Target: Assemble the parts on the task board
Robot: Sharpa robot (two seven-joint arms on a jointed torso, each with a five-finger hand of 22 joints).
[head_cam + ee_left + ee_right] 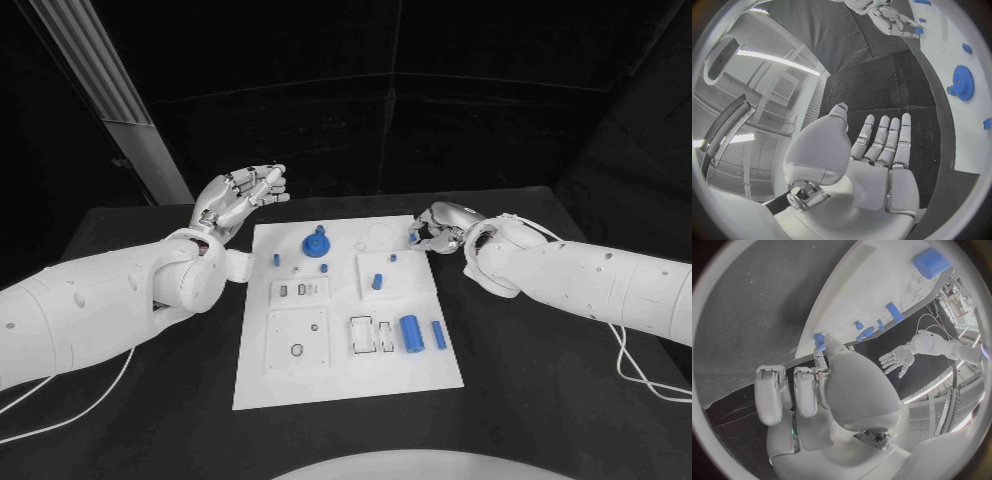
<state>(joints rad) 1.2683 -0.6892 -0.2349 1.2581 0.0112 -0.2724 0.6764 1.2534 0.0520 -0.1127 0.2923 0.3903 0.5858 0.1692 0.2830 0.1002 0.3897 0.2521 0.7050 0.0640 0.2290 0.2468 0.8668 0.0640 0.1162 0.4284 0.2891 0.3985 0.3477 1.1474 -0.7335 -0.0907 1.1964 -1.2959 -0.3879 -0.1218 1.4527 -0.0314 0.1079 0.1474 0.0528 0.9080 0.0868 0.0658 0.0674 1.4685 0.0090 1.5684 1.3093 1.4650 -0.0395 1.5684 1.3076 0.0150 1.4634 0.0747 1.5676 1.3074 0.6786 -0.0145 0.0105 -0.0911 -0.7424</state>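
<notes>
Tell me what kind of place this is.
Probably a robotics lab or test cell. A white task board with small blue parts, such as a gear, lies on a black table with dark walls behind it; the left wrist view shows ceiling strip lights and a vent.

White arms, silver fingers, seemingly thin white cables

I'm working in a lab test cell: black drapes hang behind the black bench, a metal frame post rises beside it, and strip ceiling lights run above.
</notes>
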